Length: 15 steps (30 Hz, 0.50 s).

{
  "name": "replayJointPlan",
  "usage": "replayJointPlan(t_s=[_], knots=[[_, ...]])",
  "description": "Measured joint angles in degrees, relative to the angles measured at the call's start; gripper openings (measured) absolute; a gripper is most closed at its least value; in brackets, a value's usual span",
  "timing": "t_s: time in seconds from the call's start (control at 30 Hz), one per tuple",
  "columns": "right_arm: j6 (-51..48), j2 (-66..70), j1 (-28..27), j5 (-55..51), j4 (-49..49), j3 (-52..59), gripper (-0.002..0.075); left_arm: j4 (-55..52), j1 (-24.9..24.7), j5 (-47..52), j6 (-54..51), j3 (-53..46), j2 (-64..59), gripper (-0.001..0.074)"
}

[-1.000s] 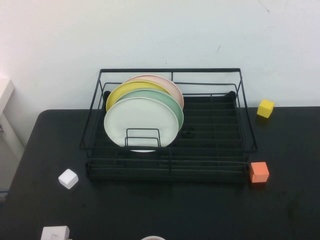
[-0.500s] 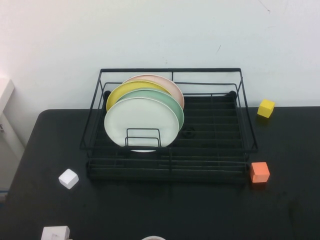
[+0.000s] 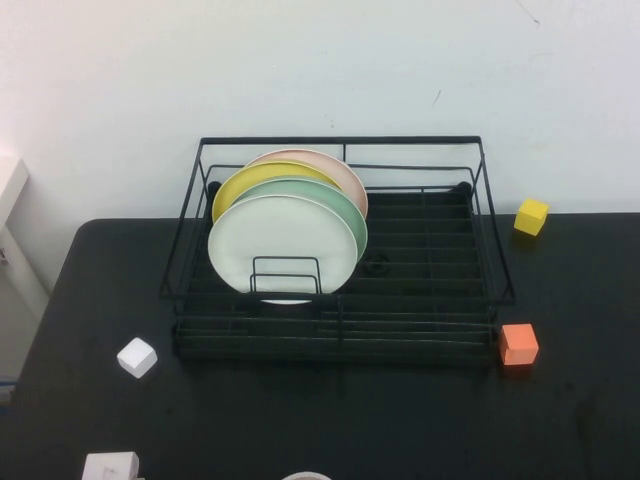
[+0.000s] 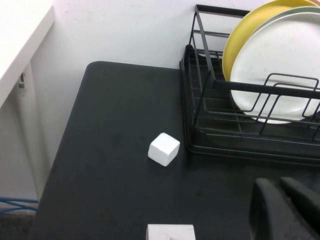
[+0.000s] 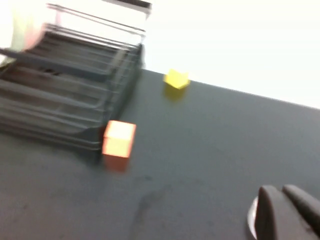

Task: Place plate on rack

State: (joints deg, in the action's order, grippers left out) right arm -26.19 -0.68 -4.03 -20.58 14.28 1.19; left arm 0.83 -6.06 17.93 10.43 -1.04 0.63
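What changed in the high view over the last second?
Nothing visible. The plate stands in the rack in front of the green plate. The left gripper and right gripper, both shut, appear only in their wrist views, above the table.

Four plates (image 3: 283,248), one rack (image 3: 430,300), three cubes (image 3: 518,344), two hands (image 4: 287,210).

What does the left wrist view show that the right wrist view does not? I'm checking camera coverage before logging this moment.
Only the left wrist view shows the white cube and the yellow plate standing in the rack, with the left gripper low over the table. Only the right wrist view shows the orange cube, the yellow cube and the right gripper, pulled back from the rack. Both share the rack and the black table.
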Motion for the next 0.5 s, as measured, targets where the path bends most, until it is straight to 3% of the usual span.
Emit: replayJointPlan(t_s=[0.2,0.5], knots=[[19.15,0.0,0.0,0.25,-13.37,-0.08,-0.0002,0.0,0.0,0.0,0.0,0.0,0.0,-0.0001],[20.7,0.0,0.0,0.24,-15.17,-0.08,-0.0002,0.0,0.0,0.0,0.0,0.0,0.0,-0.0001]])
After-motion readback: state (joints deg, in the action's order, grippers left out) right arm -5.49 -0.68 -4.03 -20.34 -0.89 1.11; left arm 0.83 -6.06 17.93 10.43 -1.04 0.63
